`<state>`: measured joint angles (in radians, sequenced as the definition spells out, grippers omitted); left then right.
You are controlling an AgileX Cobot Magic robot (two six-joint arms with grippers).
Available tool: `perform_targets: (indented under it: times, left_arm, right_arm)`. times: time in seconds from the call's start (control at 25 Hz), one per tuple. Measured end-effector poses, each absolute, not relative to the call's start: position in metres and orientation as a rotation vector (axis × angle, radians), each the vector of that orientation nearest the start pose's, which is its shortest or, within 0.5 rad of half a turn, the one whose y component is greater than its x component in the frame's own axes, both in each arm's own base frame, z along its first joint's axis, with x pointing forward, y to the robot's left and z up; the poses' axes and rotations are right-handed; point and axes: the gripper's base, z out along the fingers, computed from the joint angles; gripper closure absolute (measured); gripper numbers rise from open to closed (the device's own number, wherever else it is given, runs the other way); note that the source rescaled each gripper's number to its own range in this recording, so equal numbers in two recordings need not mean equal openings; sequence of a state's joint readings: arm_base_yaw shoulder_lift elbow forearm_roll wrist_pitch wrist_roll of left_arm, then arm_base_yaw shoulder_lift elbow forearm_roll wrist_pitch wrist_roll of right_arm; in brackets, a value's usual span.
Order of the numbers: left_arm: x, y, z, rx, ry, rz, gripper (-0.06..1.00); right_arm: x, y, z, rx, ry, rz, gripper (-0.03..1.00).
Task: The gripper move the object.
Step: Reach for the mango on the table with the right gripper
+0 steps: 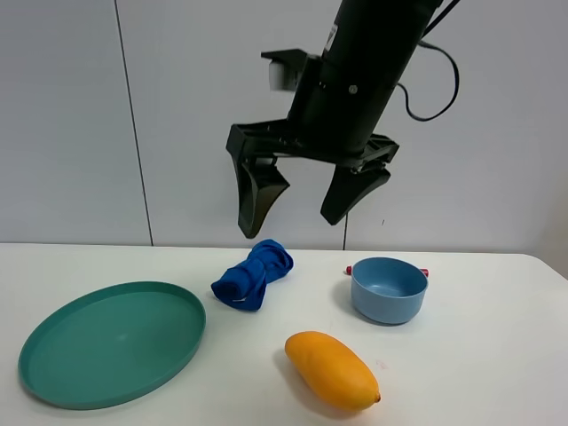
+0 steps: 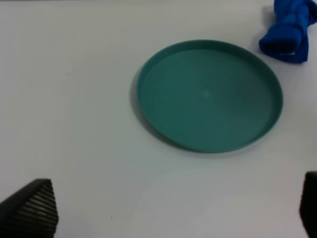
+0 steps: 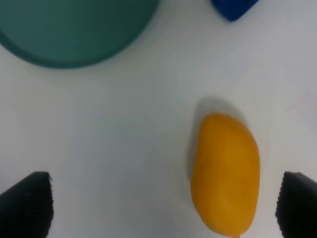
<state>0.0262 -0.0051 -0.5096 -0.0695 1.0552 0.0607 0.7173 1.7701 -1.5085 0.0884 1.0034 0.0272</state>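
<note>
An orange mango (image 1: 331, 369) lies at the front of the white table; it also shows in the right wrist view (image 3: 226, 174). A crumpled blue cloth (image 1: 253, 275) lies behind it, beside a green plate (image 1: 53, 377). My right gripper (image 1: 288, 226) hangs open and empty high above the table, over the mango. In the right wrist view the right gripper (image 3: 161, 206) has its jaws spread wide, with the mango between and below them. My left gripper (image 2: 168, 208) is open and empty, above bare table near the plate (image 2: 163, 124). The left gripper is out of the exterior view.
A blue bowl (image 1: 389, 289) stands at the right, with a small red object (image 1: 349, 268) behind it. The blue cloth (image 2: 289, 29) lies past the plate's far edge in the left wrist view. The plate's rim (image 3: 59, 62) and a corner of cloth (image 3: 232, 9) show in the right wrist view.
</note>
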Motion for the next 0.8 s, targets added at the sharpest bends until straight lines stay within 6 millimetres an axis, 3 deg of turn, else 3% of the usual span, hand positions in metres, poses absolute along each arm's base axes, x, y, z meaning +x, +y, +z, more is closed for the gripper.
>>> perform_targets:
  times: [0.52,0.8]
  left_arm:
    - [-0.007,-0.006,0.281,0.038,2.022,-0.028,-0.06]
    - [-0.007,-0.006,0.281,0.038,2.022,-0.028,-0.06]
  right_arm:
    - [0.303,0.266,0.209,-0.911,2.831,0.131,0.24]
    - [0.307,0.264,0.193,-0.937,2.856,0.047,0.24]
